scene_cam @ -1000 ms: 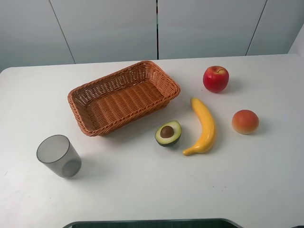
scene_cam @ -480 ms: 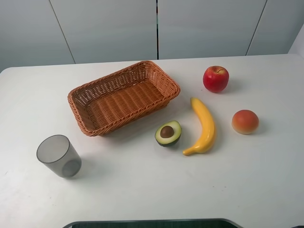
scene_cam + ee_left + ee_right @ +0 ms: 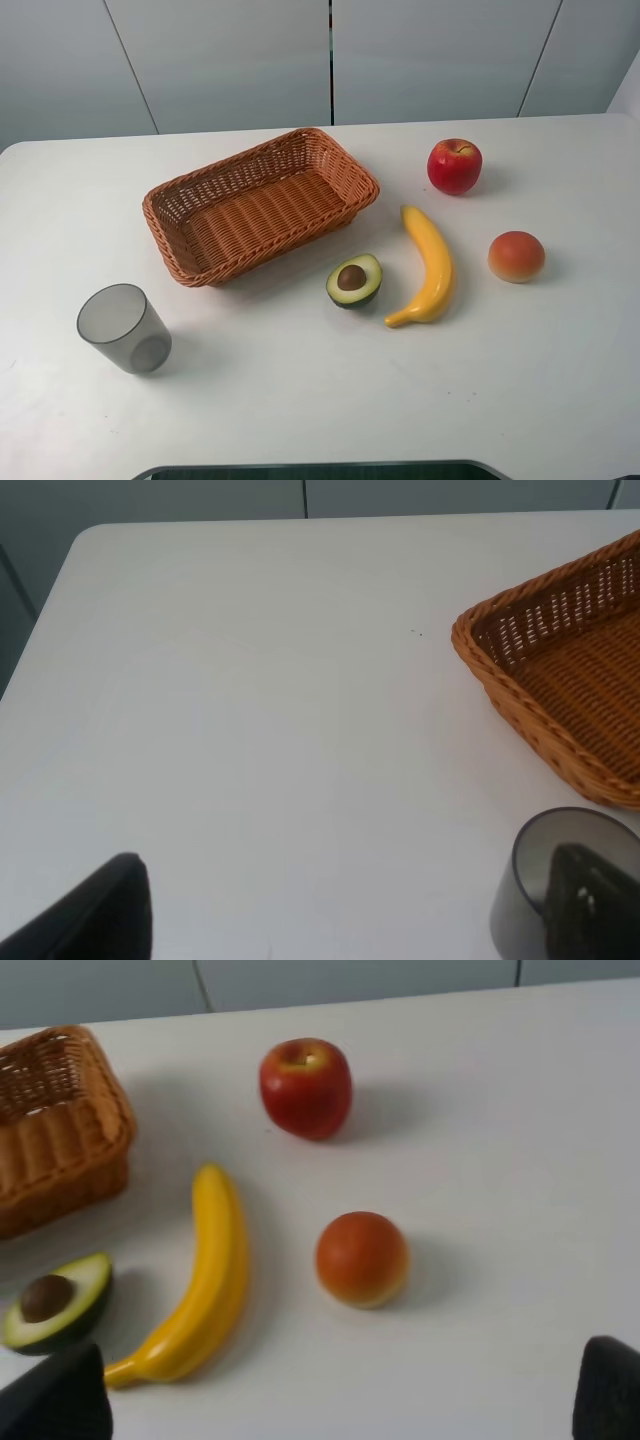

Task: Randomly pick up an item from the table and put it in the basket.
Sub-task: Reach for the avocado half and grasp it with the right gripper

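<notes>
The halved avocado [image 3: 353, 280] lies cut face up on the white table [image 3: 300, 400], just off the wicker basket [image 3: 260, 215] at its near corner, with the banana [image 3: 432, 262] just beside it on the other side. In the right wrist view the right gripper [image 3: 332, 1395] is spread wide and grasps nothing. The avocado sits on the table close ahead of one dark fingertip [image 3: 55, 1400], towards the basket's side and off the middle of the gap. The peach [image 3: 516, 256] lies nearer that middle and the apple [image 3: 454, 166] farther off. The left gripper [image 3: 350, 910] is likewise spread and empty, one finger [image 3: 590, 900] in front of the grey cup [image 3: 124, 328] beside the basket.
</notes>
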`<state>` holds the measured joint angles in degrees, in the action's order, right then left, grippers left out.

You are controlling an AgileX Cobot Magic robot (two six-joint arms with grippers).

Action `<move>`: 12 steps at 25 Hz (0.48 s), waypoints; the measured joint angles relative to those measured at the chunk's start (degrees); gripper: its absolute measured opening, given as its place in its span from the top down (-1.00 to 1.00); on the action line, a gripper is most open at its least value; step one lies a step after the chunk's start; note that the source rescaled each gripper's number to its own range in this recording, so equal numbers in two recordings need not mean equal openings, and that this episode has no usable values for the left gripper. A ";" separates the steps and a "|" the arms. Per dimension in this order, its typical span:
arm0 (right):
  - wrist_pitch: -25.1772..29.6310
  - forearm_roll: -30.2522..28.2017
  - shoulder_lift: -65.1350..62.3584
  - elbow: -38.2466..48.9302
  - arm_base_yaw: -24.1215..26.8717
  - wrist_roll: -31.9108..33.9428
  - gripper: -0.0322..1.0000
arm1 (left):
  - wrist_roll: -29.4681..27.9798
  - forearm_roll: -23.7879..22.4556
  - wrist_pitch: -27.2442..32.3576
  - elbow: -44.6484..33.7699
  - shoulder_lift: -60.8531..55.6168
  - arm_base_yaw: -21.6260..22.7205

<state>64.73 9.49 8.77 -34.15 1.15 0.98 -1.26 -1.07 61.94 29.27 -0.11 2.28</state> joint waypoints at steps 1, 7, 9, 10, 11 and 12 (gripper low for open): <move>0.49 0.25 2.57 -1.30 0.00 0.49 -1.00 | 0.00 0.00 0.00 0.00 0.00 0.00; 1.49 0.50 17.21 -7.74 0.00 1.33 -1.00 | 0.00 0.00 0.00 0.00 0.00 0.00; 1.60 0.75 21.71 -8.72 -0.78 1.33 -1.00 | 0.00 0.00 0.00 0.00 0.00 0.00; 1.60 1.04 23.44 -9.16 -1.73 1.33 -1.00 | 0.00 0.00 0.00 0.00 0.00 0.00; 1.60 1.35 25.44 -9.51 -3.60 1.33 -1.00 | 0.00 0.00 0.00 0.00 0.00 0.00; 1.60 1.50 27.32 -9.75 -5.34 1.33 -1.00 | 0.00 0.00 0.00 0.00 0.00 0.00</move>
<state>66.33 11.00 36.09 -43.90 -4.19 2.31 -1.26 -1.07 61.94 29.27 -0.11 2.28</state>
